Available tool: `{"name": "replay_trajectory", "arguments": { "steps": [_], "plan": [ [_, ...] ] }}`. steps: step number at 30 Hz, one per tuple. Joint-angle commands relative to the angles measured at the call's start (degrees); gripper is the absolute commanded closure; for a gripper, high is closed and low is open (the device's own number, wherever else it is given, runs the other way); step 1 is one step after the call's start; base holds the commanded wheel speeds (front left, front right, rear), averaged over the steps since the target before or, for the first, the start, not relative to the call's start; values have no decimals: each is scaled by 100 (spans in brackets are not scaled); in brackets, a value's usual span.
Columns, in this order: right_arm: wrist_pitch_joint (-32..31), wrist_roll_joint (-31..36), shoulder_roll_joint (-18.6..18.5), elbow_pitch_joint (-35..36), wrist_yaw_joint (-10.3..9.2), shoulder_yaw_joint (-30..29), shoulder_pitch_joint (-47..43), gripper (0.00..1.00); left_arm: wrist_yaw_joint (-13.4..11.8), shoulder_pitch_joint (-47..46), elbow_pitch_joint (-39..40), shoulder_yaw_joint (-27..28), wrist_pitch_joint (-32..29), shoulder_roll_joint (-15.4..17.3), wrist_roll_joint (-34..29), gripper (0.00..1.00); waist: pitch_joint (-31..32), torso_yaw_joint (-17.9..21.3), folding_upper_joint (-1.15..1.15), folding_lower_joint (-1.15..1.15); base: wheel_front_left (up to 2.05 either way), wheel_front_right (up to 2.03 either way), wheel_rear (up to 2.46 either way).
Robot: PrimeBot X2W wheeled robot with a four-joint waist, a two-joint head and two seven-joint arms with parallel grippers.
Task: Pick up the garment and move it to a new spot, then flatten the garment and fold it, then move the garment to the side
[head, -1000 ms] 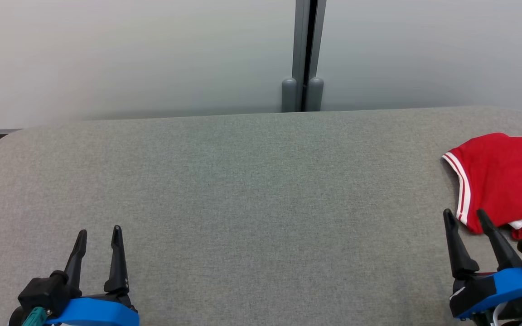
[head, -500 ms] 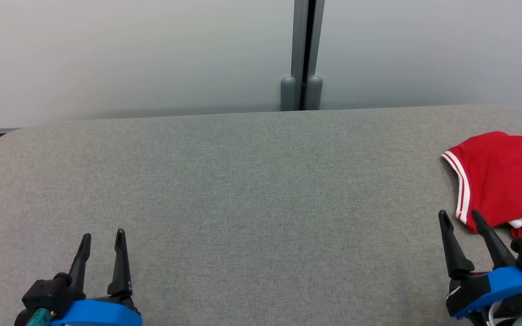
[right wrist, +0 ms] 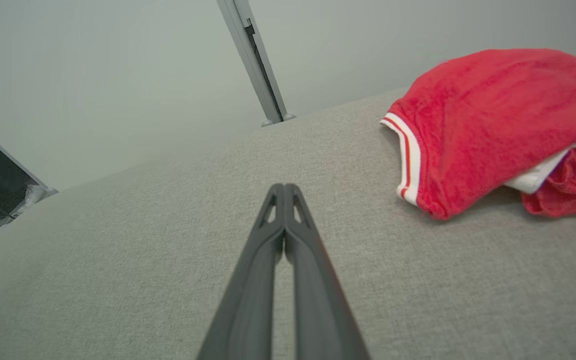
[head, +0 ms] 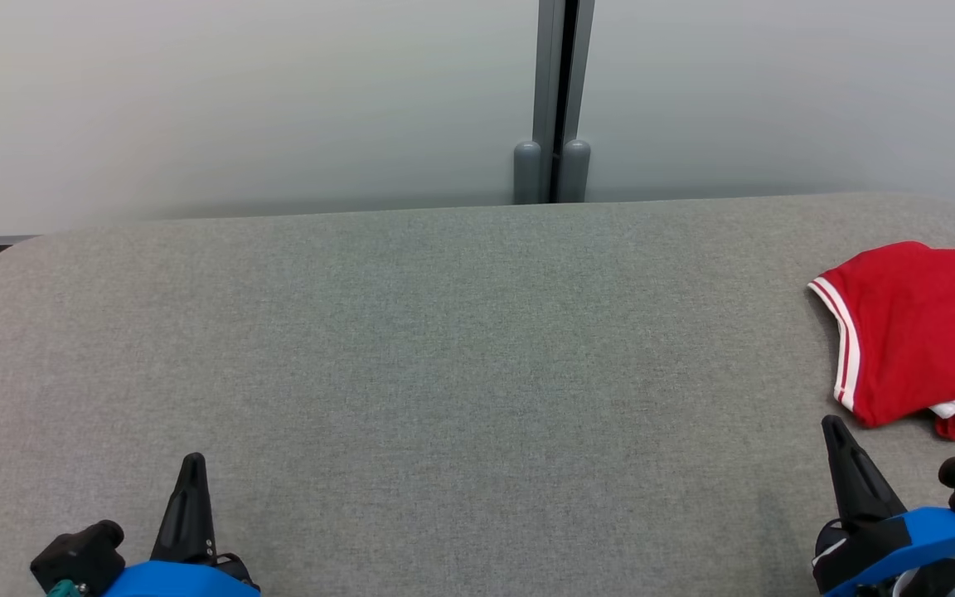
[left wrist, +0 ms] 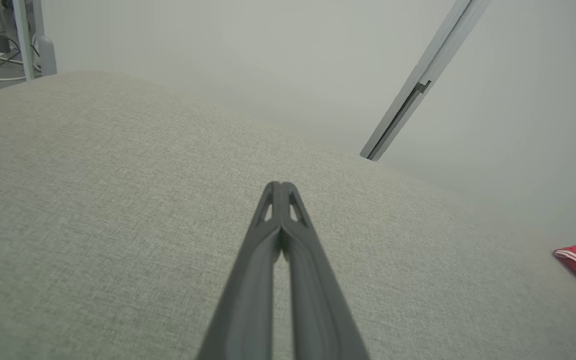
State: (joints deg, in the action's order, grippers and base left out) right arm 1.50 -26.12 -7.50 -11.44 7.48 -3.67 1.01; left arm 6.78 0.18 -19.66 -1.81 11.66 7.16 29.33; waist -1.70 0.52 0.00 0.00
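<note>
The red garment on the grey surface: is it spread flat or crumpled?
Crumpled. The red garment lies bunched in a heap on the grey surface, its white-striped edge curled over and a white layer poking out underneath.

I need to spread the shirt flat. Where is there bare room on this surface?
The grey surface is bare from its left edge through the middle, back to the wall. Crowded only at the far right, where the garment lies.

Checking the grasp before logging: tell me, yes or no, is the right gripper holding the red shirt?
No, the right gripper is shut on nothing, apart from the red shirt.
</note>
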Motion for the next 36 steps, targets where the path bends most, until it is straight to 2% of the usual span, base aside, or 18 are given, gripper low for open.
{"name": "replay_trajectory", "arguments": {
  "steps": [1, 19, 36],
  "plan": [
    [-33, -237, -2, 75, 0, -33, 146, 100, 12, -160, 121, 76, -44, 26, 210, 100, 2, -2, 0, 0, 0, 0, 0],
    [-208, -1792, 108, 11, 1, -87, 244, 100, 29, -286, 245, 257, -468, -83, 1690, 100, 26, -10, 0, 0, 0, 0, 0],
    [-351, -2931, 195, -50, 1, -136, 327, 100, 42, -381, 327, 400, -788, -160, 2777, 100, 47, -17, 0, 0, 0, 0, 0]
  ]
}}
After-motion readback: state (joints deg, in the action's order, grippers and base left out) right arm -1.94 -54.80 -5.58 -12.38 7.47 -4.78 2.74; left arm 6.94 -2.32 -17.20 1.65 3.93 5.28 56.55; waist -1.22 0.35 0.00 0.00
